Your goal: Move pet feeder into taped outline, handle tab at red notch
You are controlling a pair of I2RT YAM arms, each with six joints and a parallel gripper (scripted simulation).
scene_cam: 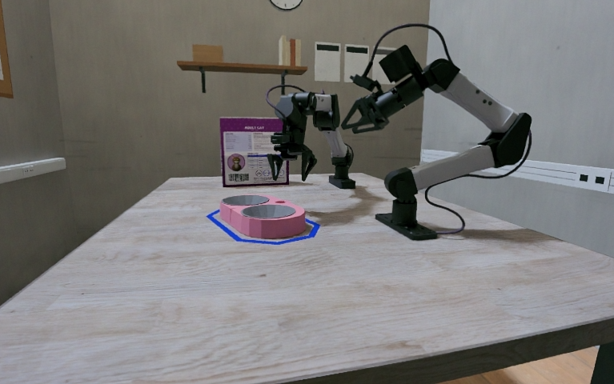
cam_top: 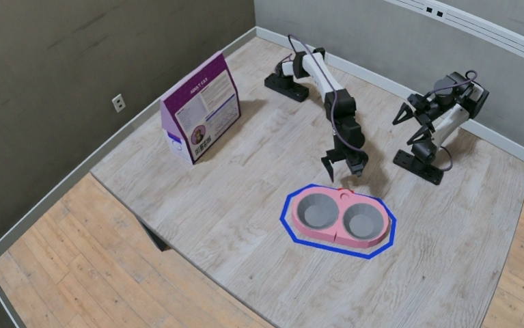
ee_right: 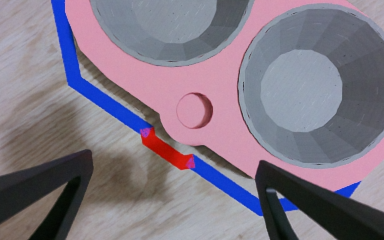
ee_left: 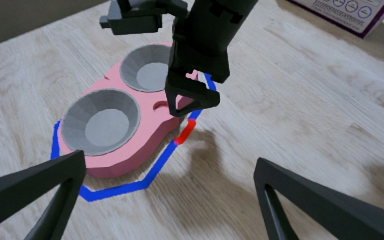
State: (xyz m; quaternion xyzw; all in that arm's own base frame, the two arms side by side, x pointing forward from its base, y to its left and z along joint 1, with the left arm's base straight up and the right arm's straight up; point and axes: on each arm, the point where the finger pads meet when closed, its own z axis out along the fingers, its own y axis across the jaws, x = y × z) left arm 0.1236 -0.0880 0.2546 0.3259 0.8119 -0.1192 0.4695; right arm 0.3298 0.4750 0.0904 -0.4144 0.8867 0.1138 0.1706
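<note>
The pink feeder (cam_top: 317, 234) (scene_cam: 271, 228) (ee_left: 149, 120) (ee_right: 219, 75) lies flat within the blue outline (cam_top: 329, 247) (scene_cam: 222, 228) (ee_left: 160, 165) (ee_right: 109, 105); its raised rim hides some tape. Its handle tab (ee_right: 186, 137) faces the red notch (ee_left: 185, 132) (ee_right: 166, 151), with a narrow gap between. Both steel bowls (cam_top: 317, 211) (cam_top: 363, 221) look level in their wells. My right gripper (cam_top: 345, 178) (scene_cam: 290, 179) (ee_right: 177, 164) is open and empty, above the tab side, clear of the feeder. My left gripper (cam_top: 401, 133) (scene_cam: 349, 127) (ee_left: 173, 163) is open and empty, raised well away from the feeder.
A purple cat food bag (cam_top: 201, 117) (scene_cam: 255, 157) (ee_left: 346, 17) stands on the table, near the wall and well away from the feeder. Walls run behind both arm bases. The table's open edge (cam_top: 216, 283) lies beyond the feeder from the arms.
</note>
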